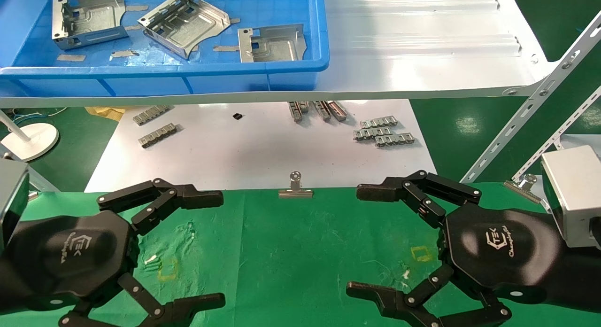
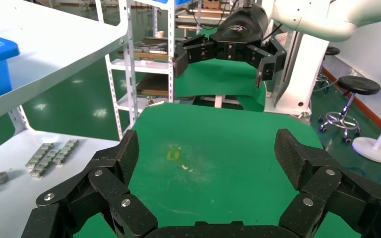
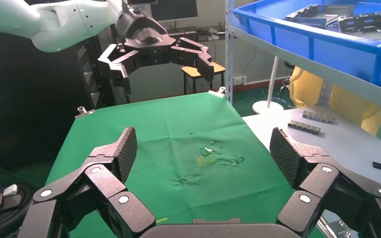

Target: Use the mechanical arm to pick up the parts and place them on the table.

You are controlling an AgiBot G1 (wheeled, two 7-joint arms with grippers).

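Note:
Three shiny silver parts lie in the blue bin on the upper shelf: one at the left (image 1: pixel 87 19), one tilted in the middle (image 1: pixel 184 24), one at the right (image 1: pixel 272 44). Both black arms hover high over the green table (image 1: pixel 291 252), facing each other. My left gripper (image 1: pixel 221 249) is open and empty at the near left; it also shows in its own view (image 2: pixel 206 153). My right gripper (image 1: pixel 358 240) is open and empty at the near right, also seen in its own view (image 3: pixel 203 148). Nothing lies between either pair of fingers.
The blue bin (image 1: pixel 188 68) sits on a white shelf (image 1: pixel 422 40) overhanging a white board (image 1: pixel 258 148) with small grey linked strips (image 1: pixel 382 132). A silver binder clip (image 1: pixel 295 186) grips the cloth's far edge. Slotted shelf struts (image 1: pixel 530 106) slant at the right.

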